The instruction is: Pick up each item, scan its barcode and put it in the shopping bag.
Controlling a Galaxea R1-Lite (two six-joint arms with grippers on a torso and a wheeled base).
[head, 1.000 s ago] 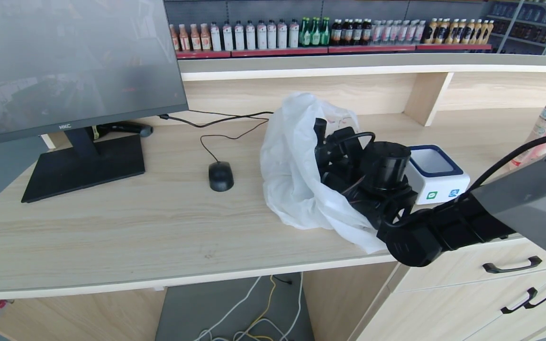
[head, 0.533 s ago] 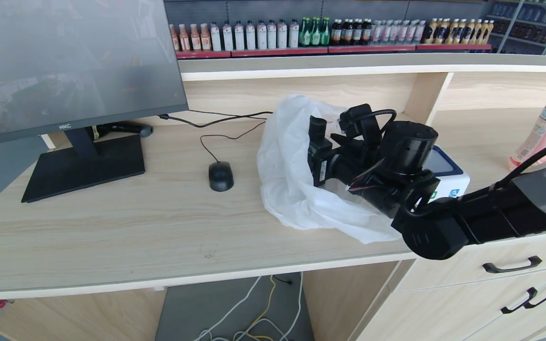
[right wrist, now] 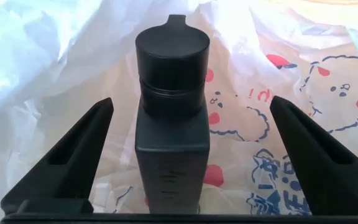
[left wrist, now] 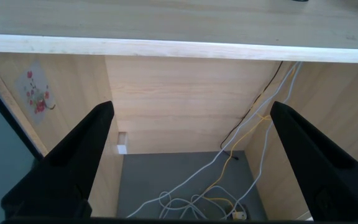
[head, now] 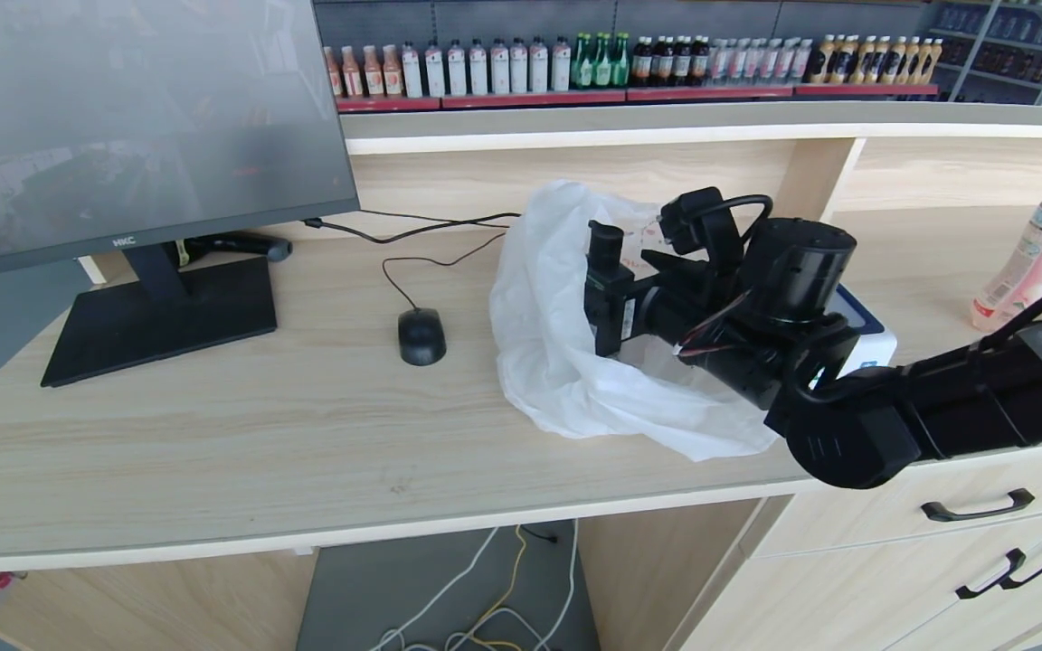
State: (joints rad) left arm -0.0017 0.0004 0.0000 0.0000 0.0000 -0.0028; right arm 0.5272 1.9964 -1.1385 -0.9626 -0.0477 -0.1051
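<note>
Matte blk bottle (right wrist: 169, 149), round cap, upright in white bag (head: 546, 362).

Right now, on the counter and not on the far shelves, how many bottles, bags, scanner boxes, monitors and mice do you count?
Bottles: 2, the black bottle in the bag and the pink-white bottle
Shopping bag: 1
Scanner box: 1
Monitor: 1
Mouse: 1
Total: 6

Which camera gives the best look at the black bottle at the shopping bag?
The right wrist view: the black bottle sits close up and centred, cap and body clear, against the shopping bag. The head view has it smaller, standing at the bag's mouth. The left wrist view looks under the counter.
</note>
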